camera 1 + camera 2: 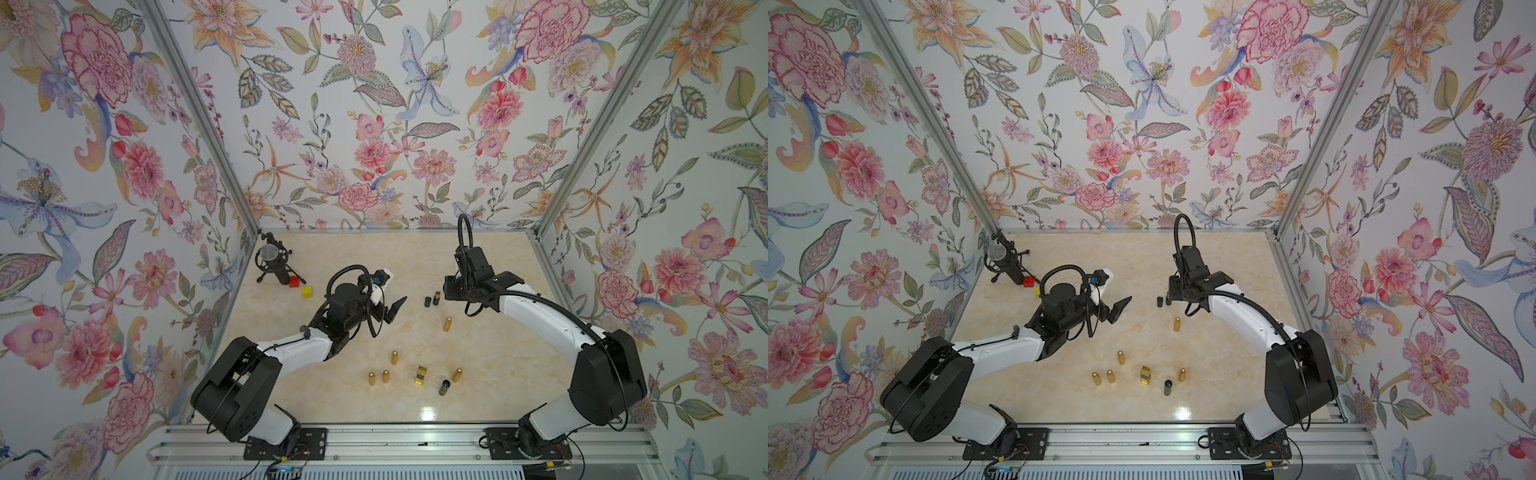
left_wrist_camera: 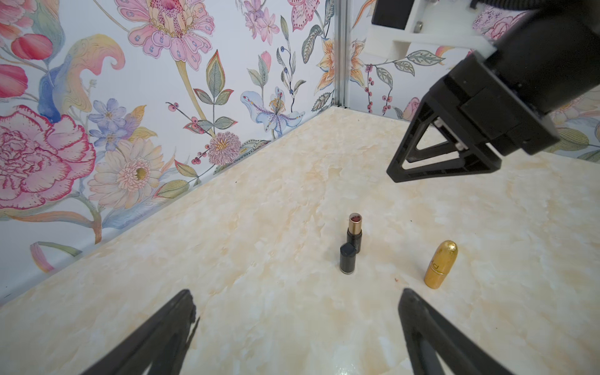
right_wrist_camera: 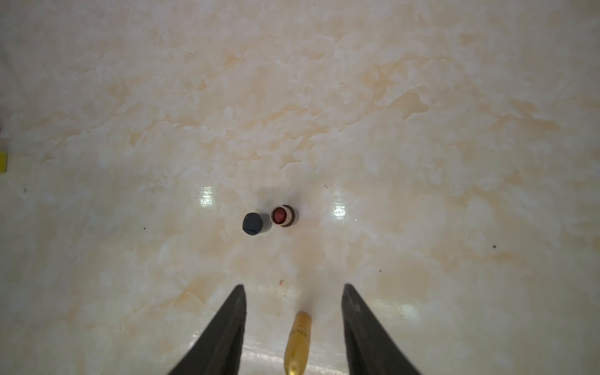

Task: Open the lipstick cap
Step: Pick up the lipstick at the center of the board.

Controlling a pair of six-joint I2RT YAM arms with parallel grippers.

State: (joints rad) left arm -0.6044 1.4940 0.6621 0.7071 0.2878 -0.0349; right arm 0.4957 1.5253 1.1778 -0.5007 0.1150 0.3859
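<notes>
Scanned the table (image 1: 490, 374) from the near edge outward.

Counted a loose cluster at 6 o'clock: four gold tubes (image 1: 385, 376), a square gold case (image 1: 422, 375) and a closed black tube (image 1: 444, 387), all standing apart from each other.

Found a lone gold tube (image 1: 447, 324) upright at 3 o'clock of centre. Noted it showing under the right gripper (image 3: 293, 287) in that wrist view, resting on the table, not pinched.

Spotted the lipstick (image 1: 436, 298) at about 1 o'clock of centre, upright on the table, red stick exposed. Logged the cap (image 1: 427, 301) as already off, standing upright just beside the lipstick at its 9 o'clock. Couldn't tell whether touching.

Saw the right gripper hovering off the table just at 3 o'clock of the lipstick, jaws parted, gripping nothing.

Saw the left gripper (image 2: 297, 293) near 11 o'clock of centre, aimed toward 3 o'clock at the lipstick and cap, jaws spread wide, empty, well apart from both.

Noted a microphone (image 1: 272, 259) on its stand in the far 10 o'clock corner, with a red block (image 1: 294, 281) and a yellow block (image 1: 307, 292) near its 4 o'clock side.
</notes>
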